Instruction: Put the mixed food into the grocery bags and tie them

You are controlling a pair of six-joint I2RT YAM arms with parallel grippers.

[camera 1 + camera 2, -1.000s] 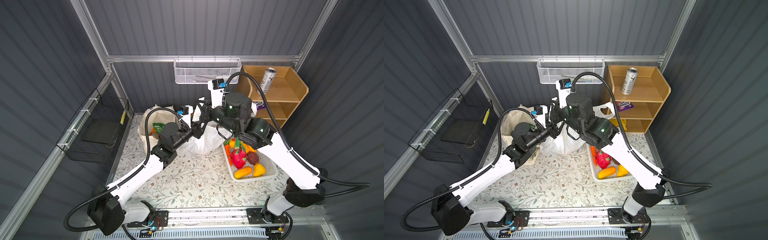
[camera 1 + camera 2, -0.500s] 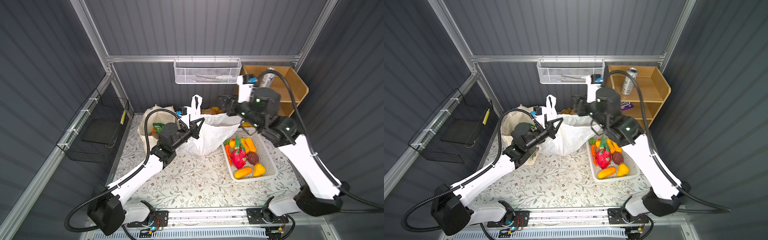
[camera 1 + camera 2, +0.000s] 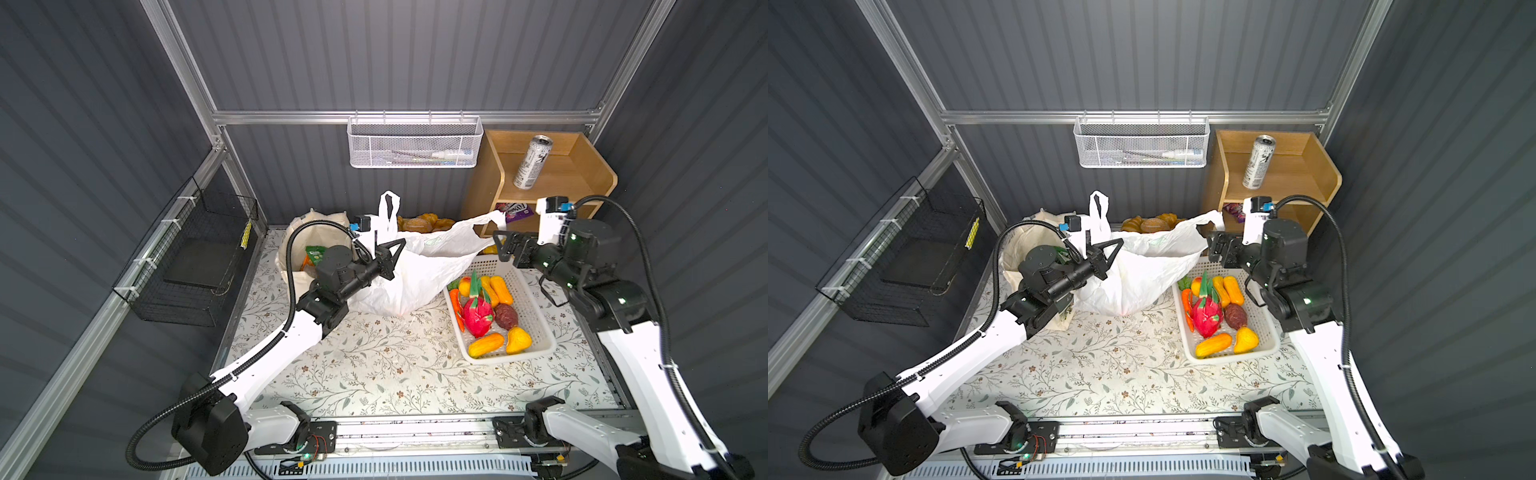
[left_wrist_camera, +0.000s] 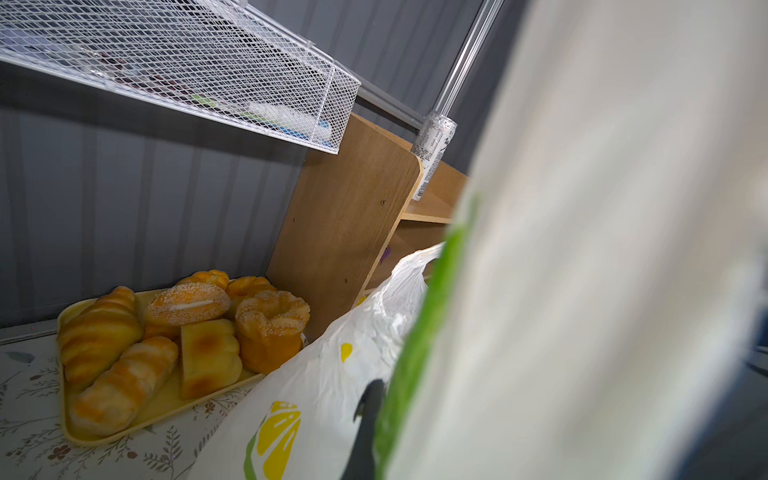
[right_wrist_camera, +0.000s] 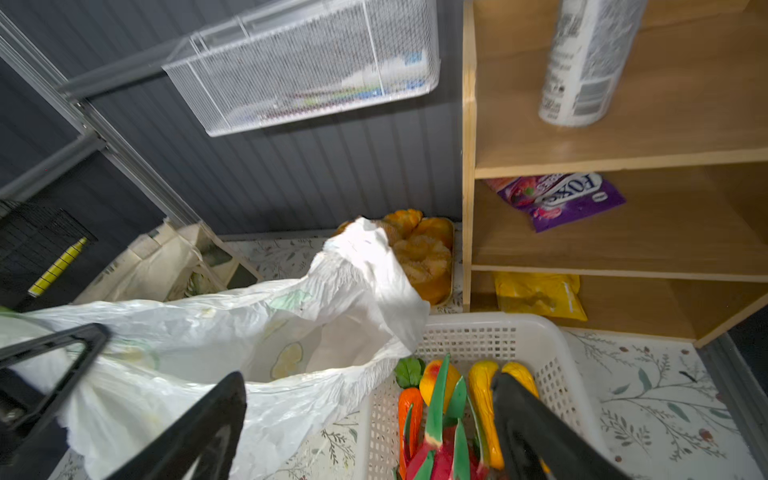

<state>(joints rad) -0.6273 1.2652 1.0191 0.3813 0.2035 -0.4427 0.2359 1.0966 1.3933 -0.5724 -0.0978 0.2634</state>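
The left arm (image 3: 291, 345) is reaching from its 7 o'clock base toward 1 o'clock, its left pincer (image 3: 395, 255) pinching closed. The right arm (image 3: 631, 353) is standing up from 5 o'clock, forearm pointing toward 9 o'clock, the right pincer (image 3: 500, 247) holding its jaws wide apart.

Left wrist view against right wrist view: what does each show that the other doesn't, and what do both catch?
Only the left wrist view shows the croissants on the yellow tray. Only the right wrist view shows the white perforated basket with the dragon fruit, the purple candy packet, the yellow packet, the canvas tote and the open right gripper. Both show the lemon-print plastic bag, bread rolls, mesh wall basket, wooden shelf and drink can.
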